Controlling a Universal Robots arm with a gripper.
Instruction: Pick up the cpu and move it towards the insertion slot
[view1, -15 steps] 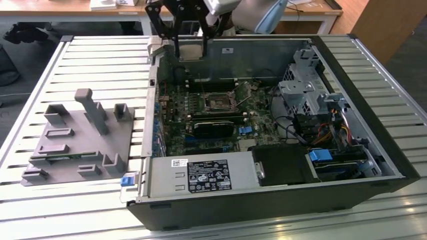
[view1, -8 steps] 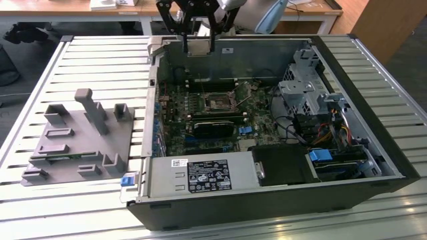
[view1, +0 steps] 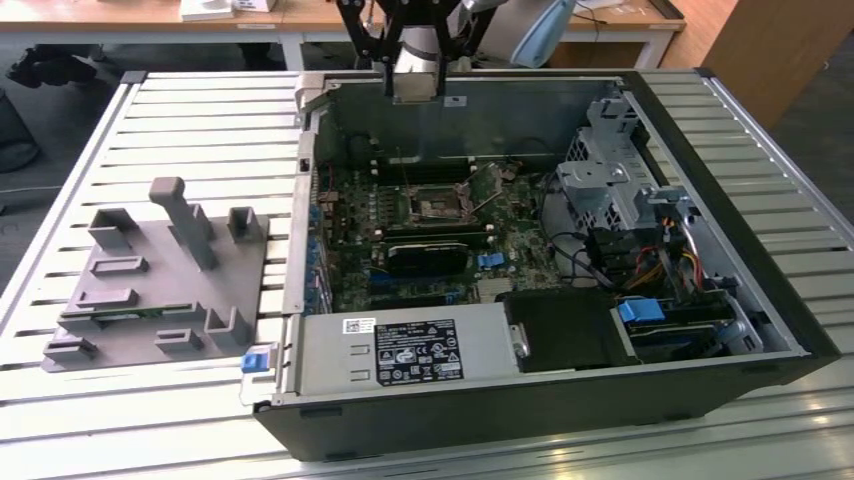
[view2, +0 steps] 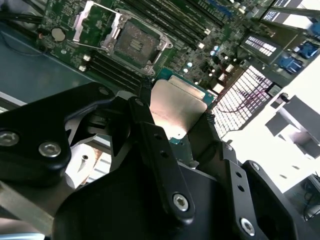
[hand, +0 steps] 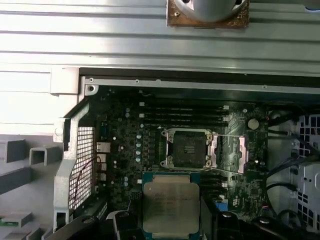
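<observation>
My gripper (view1: 415, 76) hangs above the far wall of the open computer case and is shut on the cpu (view1: 414, 90), a flat silvery square chip. In the second wrist view the black fingers (view2: 145, 130) clamp the cpu (view2: 177, 112) by its edges. In the first wrist view the cpu (hand: 170, 200) shows its metal top and green rim. The insertion slot (view1: 438, 208) lies on the green circuit board in the middle of the case, with its metal frame swung open (hand: 189, 149) (view2: 132, 42). The chip is held high in the air, short of the slot and well apart from it.
A grey plastic fixture (view1: 154, 290) with posts and blocks stands on the slatted table (view1: 200, 120) at the exterior view's left. Inside the case are a long black module (view1: 427, 255), a drive cage (view1: 607, 190), cables (view1: 654, 265) and a labelled power supply (view1: 400, 350).
</observation>
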